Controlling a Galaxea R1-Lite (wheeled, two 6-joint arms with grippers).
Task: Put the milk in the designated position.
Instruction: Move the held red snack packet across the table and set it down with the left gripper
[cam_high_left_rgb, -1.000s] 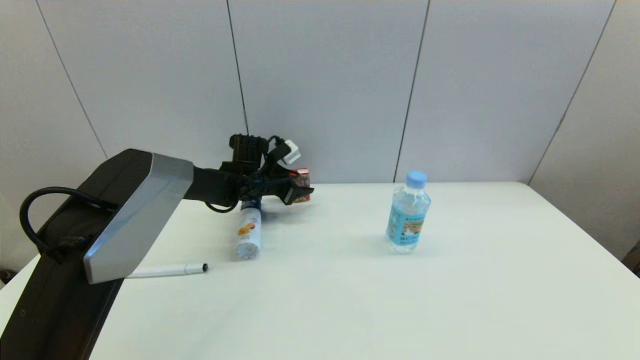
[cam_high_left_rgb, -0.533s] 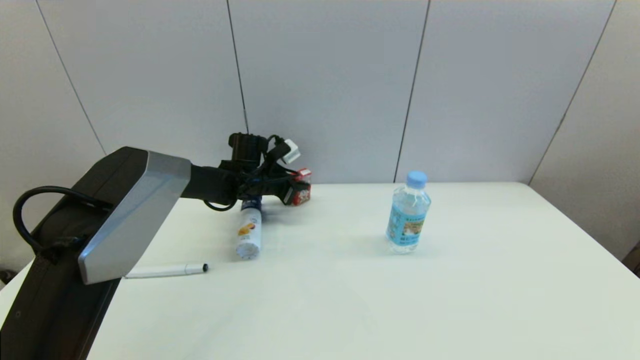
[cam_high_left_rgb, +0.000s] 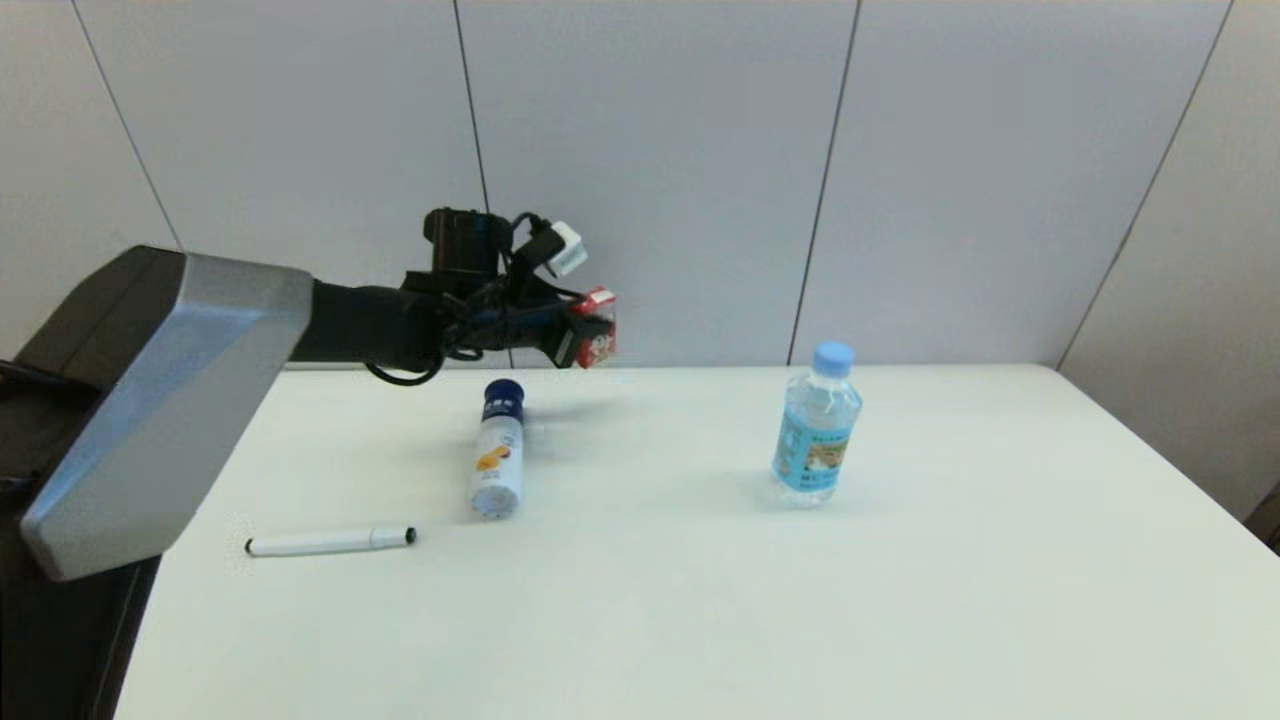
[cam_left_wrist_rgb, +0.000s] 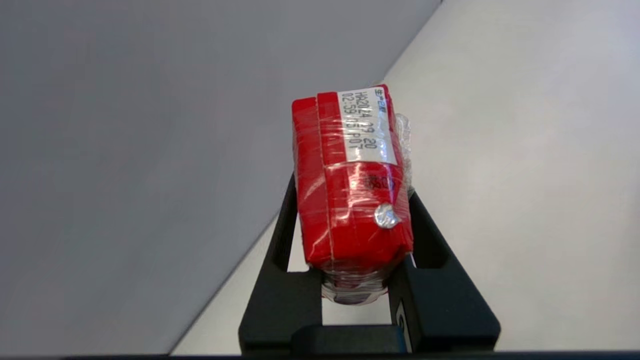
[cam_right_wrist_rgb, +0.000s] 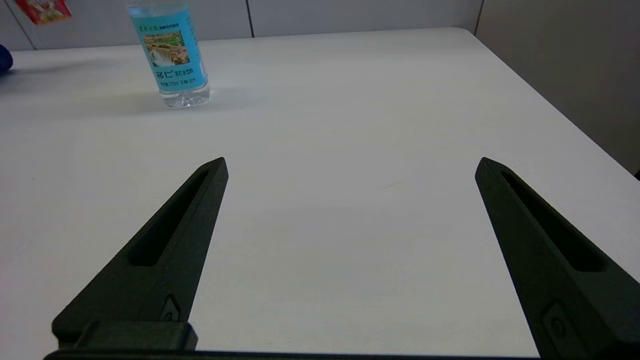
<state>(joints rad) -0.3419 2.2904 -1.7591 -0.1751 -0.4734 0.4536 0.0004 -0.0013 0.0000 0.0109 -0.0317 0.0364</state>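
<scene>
Milk (cam_left_wrist_rgb: 352, 200) clamped in left hand (cam_left_wrist_rgb: 350, 235), date-stamped label

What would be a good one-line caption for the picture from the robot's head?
The left gripper holds the milk in the air over the table's far edge.

White table (cam_high_left_rgb: 700, 600) with pen (cam_high_left_rgb: 330, 541), toppled white bottle (cam_high_left_rgb: 497, 455), upright water bottle (cam_high_left_rgb: 815, 430)

A white cylindrical bottle (cam_high_left_rgb: 497, 458) with a dark blue cap lies on its side on the white table (cam_high_left_rgb: 700, 600), below the left gripper (cam_high_left_rgb: 583, 338) and a little nearer the robot. A white pen (cam_high_left_rgb: 330, 541) lies nearer still, off to that gripper's left. 1 clear water bottle (cam_high_left_rgb: 815, 428) with a light blue cap stands upright, well to its right.
</scene>
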